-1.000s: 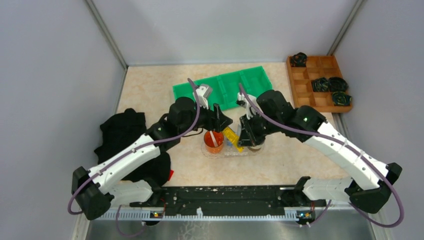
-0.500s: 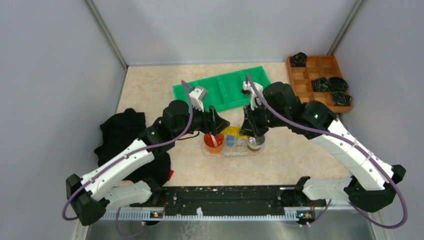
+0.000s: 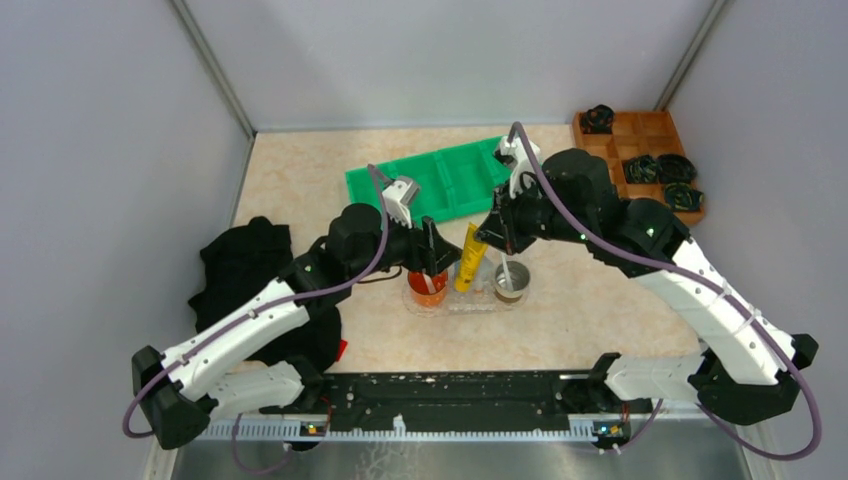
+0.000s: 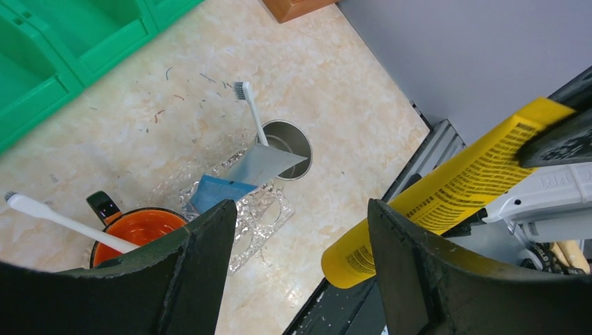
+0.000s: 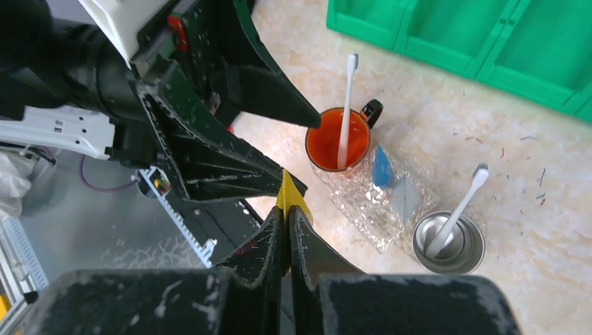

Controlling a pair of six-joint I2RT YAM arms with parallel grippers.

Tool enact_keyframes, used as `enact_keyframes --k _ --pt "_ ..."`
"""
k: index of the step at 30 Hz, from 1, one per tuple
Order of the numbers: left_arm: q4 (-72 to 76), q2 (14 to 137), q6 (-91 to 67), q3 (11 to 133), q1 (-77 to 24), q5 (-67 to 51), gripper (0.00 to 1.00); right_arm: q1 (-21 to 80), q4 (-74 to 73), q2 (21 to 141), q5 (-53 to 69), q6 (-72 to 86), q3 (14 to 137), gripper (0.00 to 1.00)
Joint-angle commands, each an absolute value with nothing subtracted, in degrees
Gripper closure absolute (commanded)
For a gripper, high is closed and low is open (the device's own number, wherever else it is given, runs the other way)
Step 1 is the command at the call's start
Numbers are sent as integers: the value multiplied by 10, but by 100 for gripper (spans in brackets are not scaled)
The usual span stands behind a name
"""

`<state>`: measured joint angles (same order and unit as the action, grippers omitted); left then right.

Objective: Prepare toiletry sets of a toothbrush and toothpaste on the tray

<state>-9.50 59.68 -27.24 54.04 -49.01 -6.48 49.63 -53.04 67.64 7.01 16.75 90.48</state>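
Your left gripper (image 4: 300, 209) stood spread and empty above the glossy orange mug (image 5: 337, 139), where a thin white toothbrush (image 5: 347, 105) leaned, at the left end of the crinkly clear tray (image 5: 363, 206). A flat blue tube (image 4: 216, 190) and a wedge-shaped white tube (image 4: 262, 164) lay mid-tray. Your right gripper (image 5: 286, 209) was clenched on the yellow toothpaste tube (image 4: 447, 195), cap-down in the air above the tray, beside the round steel cup (image 5: 448, 243) holding the second toothbrush (image 5: 461, 209).

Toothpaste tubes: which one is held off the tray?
The yellow tube, pinched in the right gripper; the blue tube and white tube lie on the tray.
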Motion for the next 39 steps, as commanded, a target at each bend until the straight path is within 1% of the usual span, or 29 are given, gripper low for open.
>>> enact_keyframes --k 1,3,4,8,10,14,15,21,25,32,39 --pt "-112 590 -269 541 -499 -63 24 500 -472 672 59 174 942 100" --pt "-127 583 -253 547 -498 -26 22 500 -479 665 59 174 930 100" --pt "-141 578 -245 554 -498 1 18 500 -479 656 60 172 919 100" --pt "-193 575 -235 596 -486 93 7 502 -454 604 65 141 844 100" --pt "-209 578 -236 614 -473 100 4 508 -432 579 49 115 801 100" --pt "-222 571 -242 626 -446 93 1 546 -370 532 9 68 715 100" --pt "-226 569 -245 626 -440 87 1 559 -358 527 3 60 697 100" --pt "-242 568 -260 621 -413 52 1 649 -281 486 -139 33 590 100" --pt "-244 569 -266 608 -404 37 1 680 -219 462 -204 20 533 100" --pt "-241 566 -269 590 -399 29 1 686 -143 457 -232 5 488 100" --pt "-229 566 -273 570 -399 19 1 686 -119 502 -219 -14 501 100"
